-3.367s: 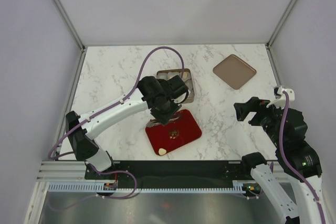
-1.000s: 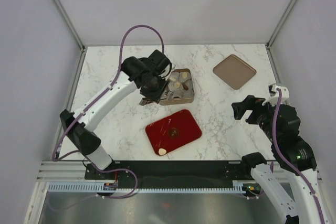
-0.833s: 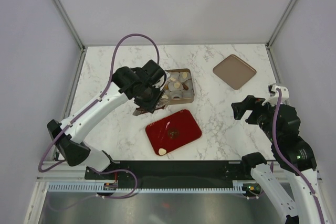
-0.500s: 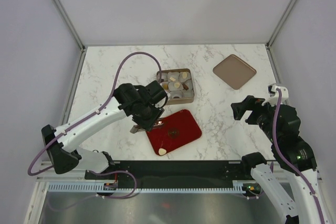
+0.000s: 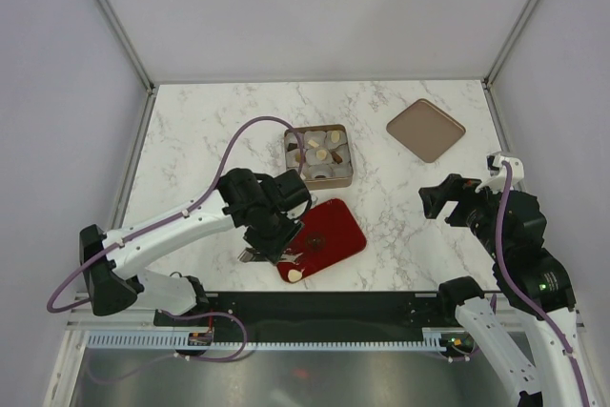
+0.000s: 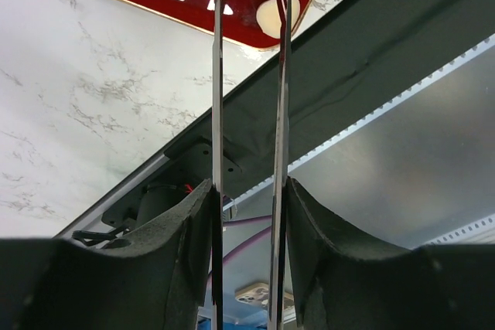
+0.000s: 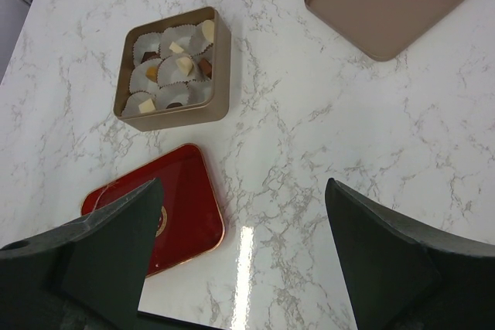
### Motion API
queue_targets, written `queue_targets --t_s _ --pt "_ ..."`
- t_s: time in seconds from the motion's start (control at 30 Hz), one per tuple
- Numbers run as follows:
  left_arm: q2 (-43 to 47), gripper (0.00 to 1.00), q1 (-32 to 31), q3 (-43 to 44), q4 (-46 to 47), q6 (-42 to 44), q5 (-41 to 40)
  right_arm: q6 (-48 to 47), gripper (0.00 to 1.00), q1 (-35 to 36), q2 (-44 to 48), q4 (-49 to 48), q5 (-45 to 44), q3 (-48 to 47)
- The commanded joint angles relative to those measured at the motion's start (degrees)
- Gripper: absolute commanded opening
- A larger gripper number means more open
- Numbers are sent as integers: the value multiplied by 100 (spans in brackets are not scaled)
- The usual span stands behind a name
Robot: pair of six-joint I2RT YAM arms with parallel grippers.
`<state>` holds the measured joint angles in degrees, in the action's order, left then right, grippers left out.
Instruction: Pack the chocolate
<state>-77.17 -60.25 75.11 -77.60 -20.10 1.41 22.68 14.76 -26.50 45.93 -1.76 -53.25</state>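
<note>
Left hand [image 5: 281, 256] is held low over the near left corner of the red tray [image 5: 334, 226], which lies close to the near edge of the white marbled worktop [image 5: 191, 140]. Its two thin metal fingers [image 6: 219, 75] are set narrowly apart and parallel, and nothing is gripped between them. A cream-white piece of chocolate [image 5: 296, 275] lies in that corner of the tray. In the left wrist view it is crossed by one finger, and whether it is touched cannot be told. A round brown emblem [image 7: 160, 218] is printed further in on the tray, half hidden in the right wrist view, and any marking on it is too small to be read. Just beyond the tray, toward the middle of the worktop, a square tan box [image 5: 351, 164] is lined with grey-white paper cups [image 7: 164, 36]. Cream, tan and dark pieces [image 7: 186, 66] are seated in several of the cups. A flat tan lid [image 5: 426, 130] is laid near the far right corner, well apart from the box. The right hand [image 5: 448, 199] is held above the right side of the worktop with its jaws spread wide and nothing between them.
</note>
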Motion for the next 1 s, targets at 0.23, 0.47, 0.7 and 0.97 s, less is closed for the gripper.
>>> queue_targets --t_s 0.23,0.47,0.7,0.97 --pt "404 50 -66 -295 -158 -196 509 -18 94 0 84 -163 -17 26" --pt "422 50 -92 -427 -203 -311 545 -18 95 0 119 -164 -26 26" --pt "430 50 -110 -418 -176 -293 527 -35 95 -9 137 -172 -26 34" --pt "413 50 -110 -506 -124 -293 597 -44 95 0 163 -172 -53 52"
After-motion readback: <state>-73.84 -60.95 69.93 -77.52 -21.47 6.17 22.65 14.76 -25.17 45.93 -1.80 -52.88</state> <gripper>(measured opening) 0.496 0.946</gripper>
